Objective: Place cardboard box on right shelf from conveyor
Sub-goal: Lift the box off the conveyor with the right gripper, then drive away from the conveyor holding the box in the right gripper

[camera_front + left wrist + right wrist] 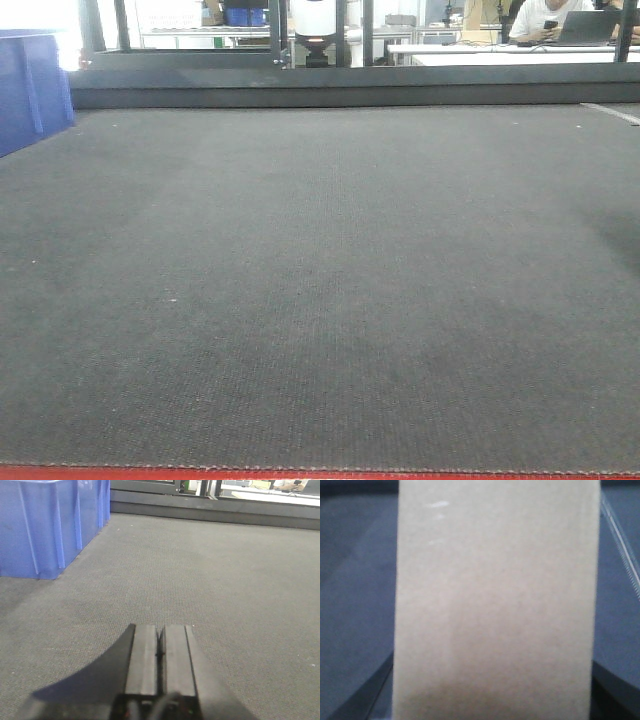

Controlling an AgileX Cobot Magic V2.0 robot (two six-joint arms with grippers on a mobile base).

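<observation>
Right pincer [492,680] is spread wide, arms flush against both sides of the cardboard box [495,590] standing between them. Left pincer [160,645] is closed and empty above the conveyor [225,590]. I'd call this the carry step. Next I need the right shelf, which isn't in view.

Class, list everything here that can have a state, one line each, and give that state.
cardboard box: upright, filling the right wrist view.
right gripper: jaws either side of the cardboard box, apparently shut on it.
left gripper: jaws shut together, holding nothing.
conveyor: bare but for the blue bin in the front view; motion cannot be told.
blue bin: upright on the belt; contents hidden.
</observation>
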